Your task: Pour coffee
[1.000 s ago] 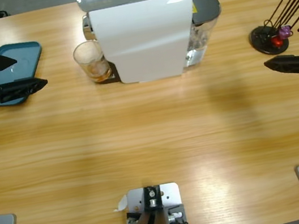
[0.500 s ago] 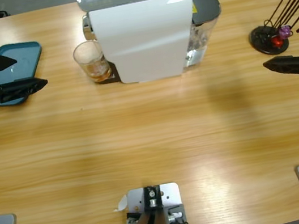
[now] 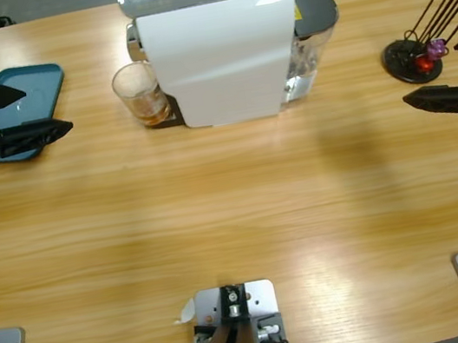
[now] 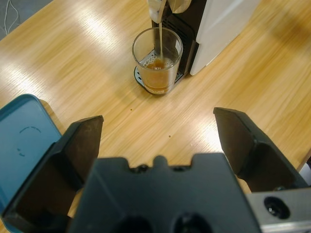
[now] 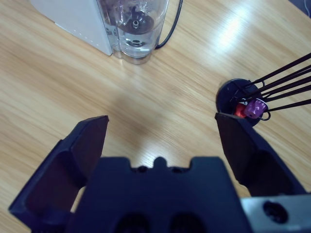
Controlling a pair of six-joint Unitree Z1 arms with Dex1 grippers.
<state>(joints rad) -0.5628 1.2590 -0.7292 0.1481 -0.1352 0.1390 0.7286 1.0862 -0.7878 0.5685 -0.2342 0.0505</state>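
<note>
A clear glass point(image 3: 139, 94) stands on the drip plate at the left end of the white coffee machine point(image 3: 222, 49). In the left wrist view a thin stream falls from the spout into the glass point(image 4: 158, 60), where a shallow amber pool of coffee point(image 4: 156, 65) lies with foam on top. My left gripper point(image 3: 46, 107) is open at the table's left edge, well apart from the glass, with nothing between its jaws point(image 4: 158, 119). My right gripper point(image 3: 431, 71) is open at the right edge, also holding nothing point(image 5: 163, 119).
A teal tray point(image 3: 39, 84) lies under and behind the left gripper. A black capsule stand point(image 3: 413, 60) with thin rods and red and purple capsules sits by the right gripper. The machine's water tank point(image 5: 136, 24) and black cord are at its right end.
</note>
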